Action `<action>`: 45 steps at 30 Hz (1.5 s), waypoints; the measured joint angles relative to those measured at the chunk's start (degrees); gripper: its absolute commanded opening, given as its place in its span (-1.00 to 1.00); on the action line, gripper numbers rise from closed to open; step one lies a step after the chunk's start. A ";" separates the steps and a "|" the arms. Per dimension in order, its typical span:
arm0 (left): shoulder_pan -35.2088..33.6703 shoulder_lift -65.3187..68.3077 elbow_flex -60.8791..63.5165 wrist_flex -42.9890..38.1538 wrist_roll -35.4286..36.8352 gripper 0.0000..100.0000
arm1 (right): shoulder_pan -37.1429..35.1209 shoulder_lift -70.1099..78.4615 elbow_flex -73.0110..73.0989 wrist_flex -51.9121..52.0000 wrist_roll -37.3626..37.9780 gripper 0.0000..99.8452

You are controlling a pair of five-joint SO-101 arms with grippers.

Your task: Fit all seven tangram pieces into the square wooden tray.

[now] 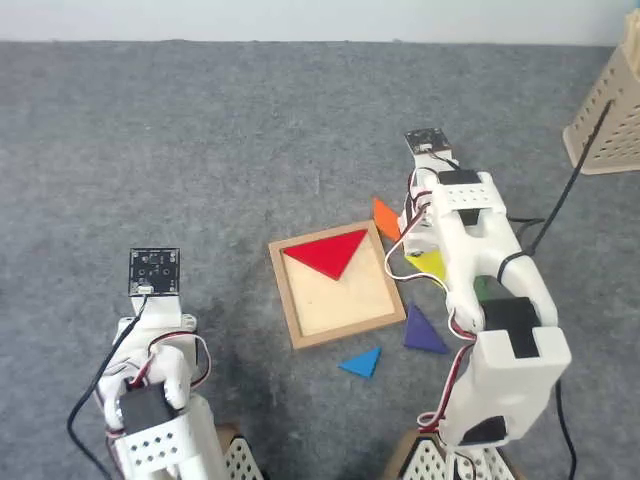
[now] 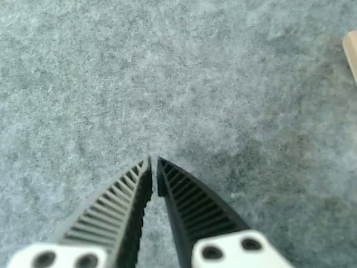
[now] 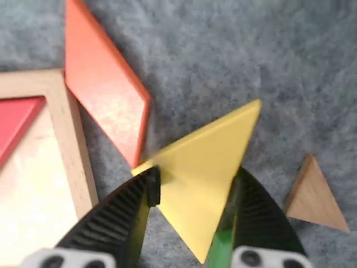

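The square wooden tray [image 1: 292, 300] lies mid-table with a red triangle [image 1: 328, 253] in its far part. My right gripper [image 3: 195, 178] is open over the yellow triangle [image 3: 201, 167], just off the tray's right side. An orange parallelogram [image 3: 106, 95] lies beside the tray rim [image 3: 70, 145], its edge right by the yellow triangle. A green piece [image 3: 220, 245] shows under the yellow one. A plain wooden triangle [image 3: 312, 198] lies close by. Purple [image 1: 422, 330] and blue [image 1: 362, 362] triangles lie near the tray's near right corner. My left gripper [image 2: 154, 162] is shut over bare felt.
Grey felt covers the table. The left arm [image 1: 150, 380] stands at the near left, well away from the tray, whose corner [image 2: 351, 53] shows in the left wrist view. A beige perforated stand [image 1: 610, 110] sits at the far right edge.
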 measured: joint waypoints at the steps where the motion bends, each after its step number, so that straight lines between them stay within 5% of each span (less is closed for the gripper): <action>1: 0.00 0.00 0.00 0.00 0.00 -0.97 | 0.00 0.00 -0.26 0.09 0.00 -0.70; 14: 0.00 0.00 0.00 0.00 0.00 -0.97 | 0.26 -7.30 0.26 5.01 0.18 -0.54; 21: 0.00 0.00 0.00 0.00 0.00 -0.97 | -5.27 -7.30 2.99 1.14 -1.93 -0.42; 45: 0.00 0.00 0.00 0.00 0.00 -0.97 | -2.02 2.11 -3.60 3.52 -5.36 -0.43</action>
